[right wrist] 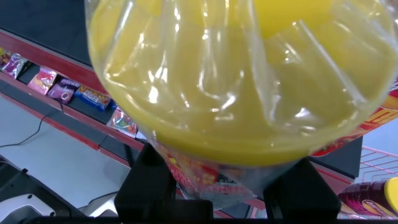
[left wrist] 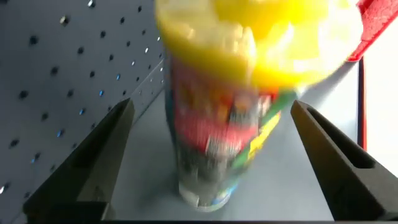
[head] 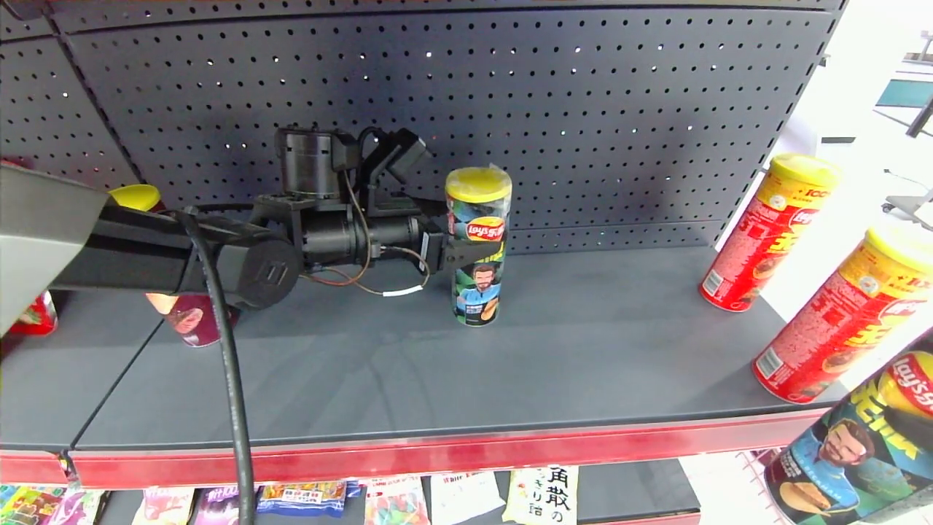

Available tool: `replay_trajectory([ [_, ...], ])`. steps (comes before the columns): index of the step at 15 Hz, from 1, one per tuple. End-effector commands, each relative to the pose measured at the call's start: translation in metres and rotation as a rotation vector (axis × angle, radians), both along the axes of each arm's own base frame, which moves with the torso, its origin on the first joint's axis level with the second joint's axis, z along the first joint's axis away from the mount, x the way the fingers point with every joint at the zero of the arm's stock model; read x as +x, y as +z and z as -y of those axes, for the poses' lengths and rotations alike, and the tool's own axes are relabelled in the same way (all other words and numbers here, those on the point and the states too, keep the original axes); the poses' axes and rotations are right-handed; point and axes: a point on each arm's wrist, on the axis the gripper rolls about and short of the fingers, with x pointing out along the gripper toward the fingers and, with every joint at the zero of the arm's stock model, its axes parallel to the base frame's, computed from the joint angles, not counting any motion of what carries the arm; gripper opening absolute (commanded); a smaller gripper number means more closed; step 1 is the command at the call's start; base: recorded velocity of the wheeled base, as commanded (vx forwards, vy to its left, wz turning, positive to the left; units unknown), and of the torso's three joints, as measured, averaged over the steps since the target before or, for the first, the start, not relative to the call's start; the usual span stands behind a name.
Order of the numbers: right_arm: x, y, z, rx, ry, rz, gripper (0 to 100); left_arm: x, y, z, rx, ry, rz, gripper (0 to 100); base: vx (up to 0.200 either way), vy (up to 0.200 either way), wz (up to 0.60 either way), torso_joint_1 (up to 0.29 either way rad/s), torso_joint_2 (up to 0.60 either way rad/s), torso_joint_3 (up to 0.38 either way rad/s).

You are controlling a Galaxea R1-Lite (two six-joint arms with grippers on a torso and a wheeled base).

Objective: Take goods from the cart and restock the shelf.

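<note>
Left gripper open around chip can standing on shelf; right gripper clasps second chip can, yet to shelve.

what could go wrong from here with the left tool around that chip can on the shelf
1. The open left tool straddles the upright dark chip can. Pulling back off-line could clip the can and tip it over.
2. The right tool grips a second chip can. Bringing it in past the two red chip cans at the right end of the shelf could knock one off the edge.
</note>
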Motion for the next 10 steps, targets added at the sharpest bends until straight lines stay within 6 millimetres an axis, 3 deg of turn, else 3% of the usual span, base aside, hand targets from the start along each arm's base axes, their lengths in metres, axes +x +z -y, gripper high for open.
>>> replay_trajectory([
  [1, 0.0, 0.0, 0.0, -0.001, 0.0, -0.001, 0, 0.009, -0.003, 0.012, -0.005, -0.014, 0.012, 100, 0.0, 0.0, 0.0, 0.0, 0.0, 0.0],
  [6, 0.0, -0.001, 0.0, -0.001, 0.0, -0.003, 0, 0.015, -0.01, 0.027, -0.001, -0.02, 0.01, 100, 0.0, 0.0, 0.0, 0.0, 0.0, 0.0],
  [7, 0.0, -0.001, 0.0, -0.001, 0.0, -0.003, 0, 0.015, -0.012, 0.028, 0.0, -0.023, 0.009, 0, 0.0, 0.0, 0.0, 0.0, 0.0, 0.0],
  [10, 0.0, -0.002, 0.0, -0.001, 0.0, -0.004, 0, 0.014, -0.012, 0.03, -0.002, -0.037, 0.006, 0, 0.0, 0.0, 0.0, 0.0, 0.0, 0.0],
])
